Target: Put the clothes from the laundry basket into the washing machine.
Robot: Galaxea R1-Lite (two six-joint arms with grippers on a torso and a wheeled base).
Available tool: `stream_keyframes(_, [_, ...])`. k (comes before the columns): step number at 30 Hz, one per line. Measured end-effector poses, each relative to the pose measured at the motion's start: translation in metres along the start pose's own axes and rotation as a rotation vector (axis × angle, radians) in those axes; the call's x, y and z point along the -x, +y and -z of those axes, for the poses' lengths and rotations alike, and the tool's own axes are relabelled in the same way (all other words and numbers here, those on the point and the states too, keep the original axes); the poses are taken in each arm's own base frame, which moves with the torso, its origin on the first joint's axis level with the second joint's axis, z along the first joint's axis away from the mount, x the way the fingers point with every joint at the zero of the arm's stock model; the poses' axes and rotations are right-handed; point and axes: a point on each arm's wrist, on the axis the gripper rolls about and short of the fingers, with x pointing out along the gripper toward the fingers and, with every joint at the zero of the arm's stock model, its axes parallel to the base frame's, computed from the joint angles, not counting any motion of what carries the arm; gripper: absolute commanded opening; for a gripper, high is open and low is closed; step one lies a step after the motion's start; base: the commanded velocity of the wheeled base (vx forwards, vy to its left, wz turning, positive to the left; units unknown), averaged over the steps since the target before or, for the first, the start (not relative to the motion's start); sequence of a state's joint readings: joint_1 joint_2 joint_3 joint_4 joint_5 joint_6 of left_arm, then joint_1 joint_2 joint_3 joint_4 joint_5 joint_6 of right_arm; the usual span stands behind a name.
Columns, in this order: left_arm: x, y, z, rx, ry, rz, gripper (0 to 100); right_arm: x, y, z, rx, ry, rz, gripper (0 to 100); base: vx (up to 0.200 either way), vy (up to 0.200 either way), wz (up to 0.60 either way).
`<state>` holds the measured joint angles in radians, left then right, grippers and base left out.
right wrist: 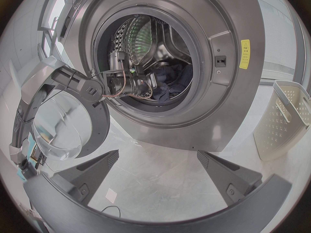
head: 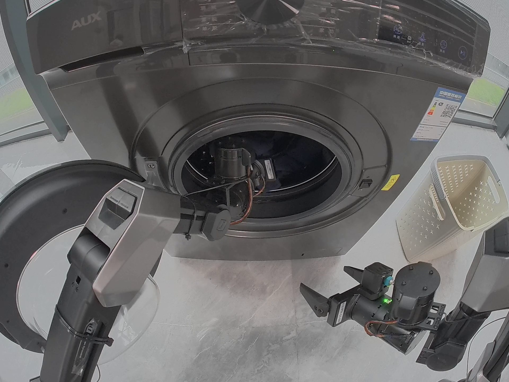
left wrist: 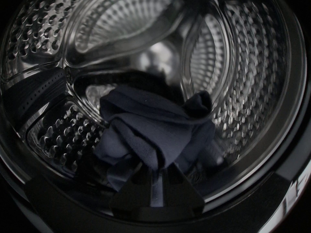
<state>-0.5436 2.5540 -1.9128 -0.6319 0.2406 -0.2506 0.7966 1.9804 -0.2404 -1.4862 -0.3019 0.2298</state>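
Pale marble floor (head: pixel 254 303) carries the grey washing machine (head: pixel 297 91), door (head: pixel 37 224) swung open leftward, and a cream laundry basket (head: pixel 424 224) at right. Inside the drum (left wrist: pixel 252 81) the left hand (left wrist: pixel 157 169) pinches a navy garment (left wrist: pixel 152 127); the right hand (head: pixel 326 282) hangs open over the near floor.

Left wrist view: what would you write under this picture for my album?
The left gripper holds dark blue clothes inside the shiny washing machine drum.
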Motion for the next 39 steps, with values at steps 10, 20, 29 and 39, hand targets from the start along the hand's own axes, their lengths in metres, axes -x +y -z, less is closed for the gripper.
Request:
stream_keyframes(10, [-0.009,0.001,-0.013,0.112,-0.214,0.012,0,0.000,0.002,0.000,-0.001,-0.003,-0.009,100,0.000,0.000,0.00])
stream_keyframes(20, [-0.011,0.004,-0.005,0.086,-0.253,-0.017,100,0.000,0.002,0.000,-0.001,0.000,-0.011,100,0.000,0.000,0.00])
stream_keyframes(29, [-0.006,0.006,0.017,0.038,-0.118,-0.092,100,0.000,0.002,0.000,-0.002,0.001,-0.010,100,0.000,0.000,0.00])
stream_keyframes(39, [0.013,-0.002,0.005,0.015,-0.088,-0.093,100,0.000,0.002,0.000,-0.002,-0.001,-0.009,100,0.000,0.000,0.00])
